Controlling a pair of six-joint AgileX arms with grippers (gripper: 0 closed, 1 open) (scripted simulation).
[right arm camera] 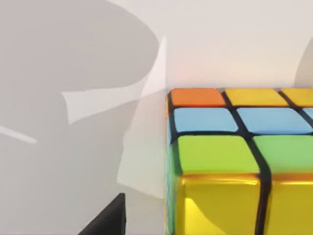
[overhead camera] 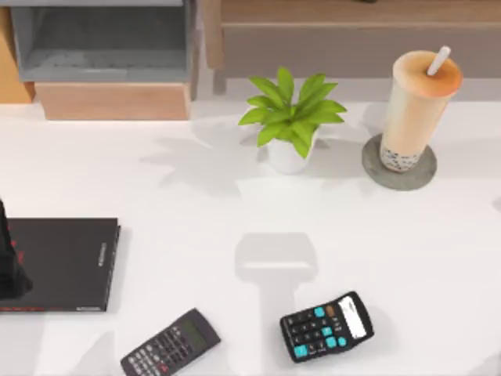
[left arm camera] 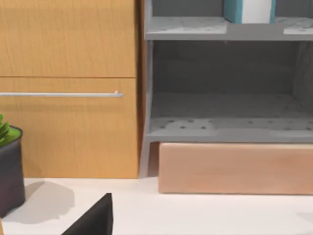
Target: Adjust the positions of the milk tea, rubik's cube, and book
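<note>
Left side: my left arm (overhead camera: pixel 8 262) at table's left edge over black book (overhead camera: pixel 63 262); left gripper (left arm camera: pixel 95 220) grip state: cannot tell | book (left arm camera: pixel 234 10) lies flat on table, left edge | milk tea (overhead camera: pixel 419 106) on coaster (overhead camera: pixel 427 176), back right | my right gripper (right arm camera: pixel 107 218) close beside rubik's cube (right arm camera: pixel 230 156) on the table; grip state: cannot tell

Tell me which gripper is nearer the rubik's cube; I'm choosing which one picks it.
Right. The right gripper sits close beside the rubik's cube, as its wrist view shows. The left gripper is over the black book at the table's left edge.
</note>
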